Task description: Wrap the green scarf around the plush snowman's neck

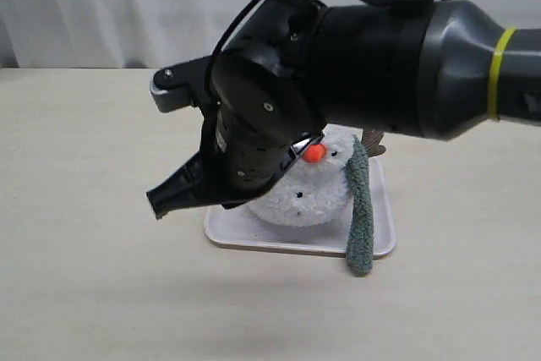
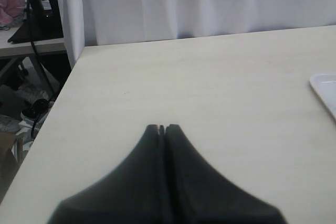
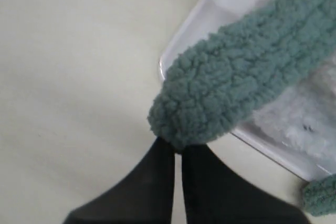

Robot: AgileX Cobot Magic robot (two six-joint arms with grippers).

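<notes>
Exterior view: plush snowman [image 1: 297, 200] in white tray [image 1: 241, 231], green scarf [image 1: 361, 209] across rim.

The right end effector [image 3: 177, 149] has its dark jaws pressed together. Gripped between their tips shows the rounded end of the green scarf [image 3: 247, 72], which runs across the white tray [image 3: 185, 34] and the plush snowman [image 3: 302, 121], over the pale desk [image 3: 68, 77].

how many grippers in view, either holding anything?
2. Left gripper: shut, empty, over the table. Right gripper: shut beside the tray; green scarf end gripped between its tips.
</notes>
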